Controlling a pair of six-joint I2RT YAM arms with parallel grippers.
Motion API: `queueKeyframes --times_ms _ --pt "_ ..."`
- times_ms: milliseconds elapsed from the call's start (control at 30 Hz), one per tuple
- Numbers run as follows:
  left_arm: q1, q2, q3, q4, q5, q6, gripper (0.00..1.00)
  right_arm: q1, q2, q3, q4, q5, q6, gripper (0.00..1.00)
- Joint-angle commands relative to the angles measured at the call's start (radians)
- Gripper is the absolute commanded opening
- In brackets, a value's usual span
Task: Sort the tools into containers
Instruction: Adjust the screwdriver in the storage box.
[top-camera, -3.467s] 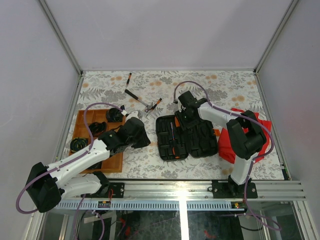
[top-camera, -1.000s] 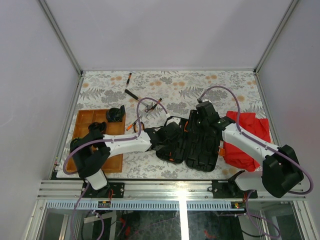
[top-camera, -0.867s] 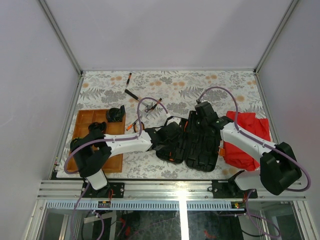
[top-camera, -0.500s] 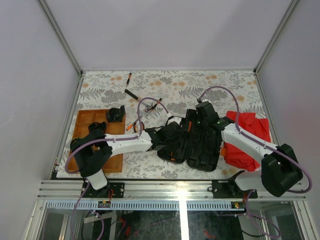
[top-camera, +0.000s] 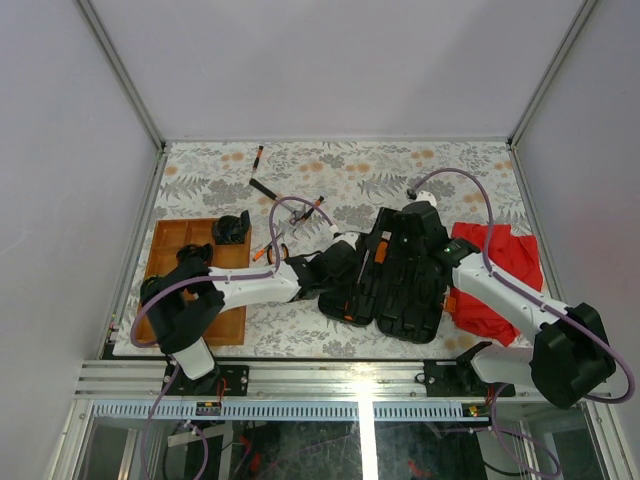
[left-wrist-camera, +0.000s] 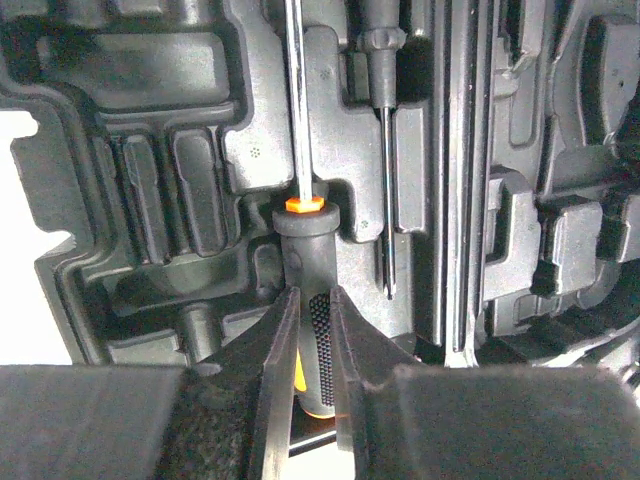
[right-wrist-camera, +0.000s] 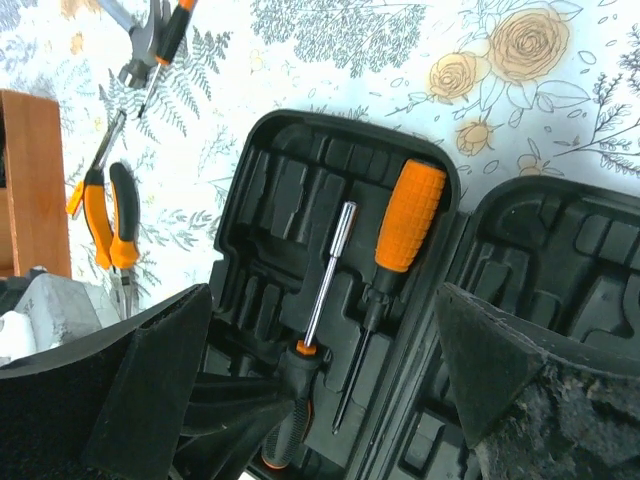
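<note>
Black moulded plastic fills the left wrist view. The tool case (top-camera: 400, 300) lies open on the counter, about midway along its near edge. The left hand (left-wrist-camera: 312, 300) is down inside the half nearer the wooden tray (top-camera: 165, 240). Its fingers (left-wrist-camera: 275, 370) are nearly shut and pressing on top of the black-and-orange handle of a long-shafted screwdriver (left-wrist-camera: 303, 230). That tool lies along a recess of the case, its steel shaft pointing away from the wrist. Just beside it, in the next recess, sits an orange-handled screwdriver (right-wrist-camera: 408, 215). The right hand (right-wrist-camera: 322, 298) hovers above the case with its fingers wide apart and nothing between them.

I judge the step in hand to be seating this screwdriver in its slot. Whether the handle is pressed fully home I cannot tell. The next move calls for the left hand to finish pressing and lift straight up. More sorting remains. Orange pliers (right-wrist-camera: 112, 215) lie on the counter between the case and the tray, which sits by the left edge. A hammer (top-camera: 265, 188) and other small tools lie toward the far edge.
</note>
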Motion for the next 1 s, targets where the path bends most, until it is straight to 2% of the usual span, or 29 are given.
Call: queueKeyframes --times_ms 0,233,500,800,967 --pt "0.023 0.020 -0.056 0.052 0.067 -0.016 0.14 -0.079 0.010 -0.006 0.064 -0.076 0.021 0.99" --pt "0.030 0.034 -0.066 0.072 0.092 -0.009 0.12 -0.117 0.026 -0.033 0.101 -0.091 0.012 0.99" --pt "0.032 0.039 -0.105 0.135 0.106 -0.008 0.13 -0.121 0.032 -0.026 0.053 0.006 -0.051 0.99" --pt "0.032 0.055 -0.134 0.195 0.123 -0.011 0.12 -0.125 0.103 0.046 -0.049 -0.115 -0.065 0.97" --pt "0.031 0.056 -0.157 0.235 0.122 -0.011 0.11 -0.123 0.138 0.018 0.005 -0.195 -0.037 0.95"
